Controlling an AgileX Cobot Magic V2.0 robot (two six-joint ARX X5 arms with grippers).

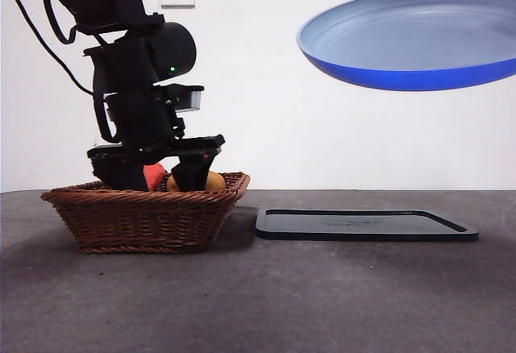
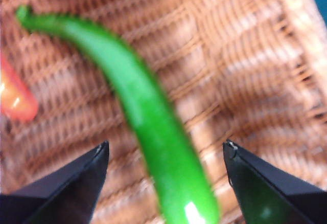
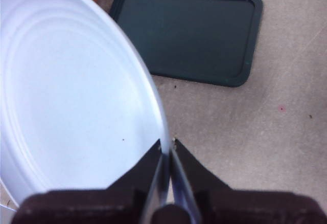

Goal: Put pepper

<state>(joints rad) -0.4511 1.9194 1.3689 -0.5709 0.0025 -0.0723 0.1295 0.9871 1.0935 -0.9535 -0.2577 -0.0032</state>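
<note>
Grey bench [image 1: 322,288] carries a wicker basket [image 1: 145,216], where the pepper [image 2: 148,116] lies lengthwise between the spread left tool [image 2: 166,155], stem end away. Blue plate [image 3: 71,96] is pinched at its rim by the right tool [image 3: 167,144], aloft.

We see the front view level across the surface [image 1: 322,305]; wrist views look down, sharing the basket [image 1: 145,216] and tray [image 3: 189,35].

- I see the pepper [image 2: 148,127] as bright glossy green, with a white glare spot.
- Basket [image 1: 145,216]: brown woven wicker, tan-pink close up.
- Plate [image 1: 411,39]: deep blue outside, pale blue-white inside with faint concentric rings.
- Tray [image 1: 367,224]: black from the front, dark green-black from above.
- Table [image 1: 322,296]: dull grey.
- Carrot [image 2: 15,98]: orange-red.
- Potato [image 1: 214,181]: tan-yellow.
- Wall [image 1: 322,127]: white.
</note>
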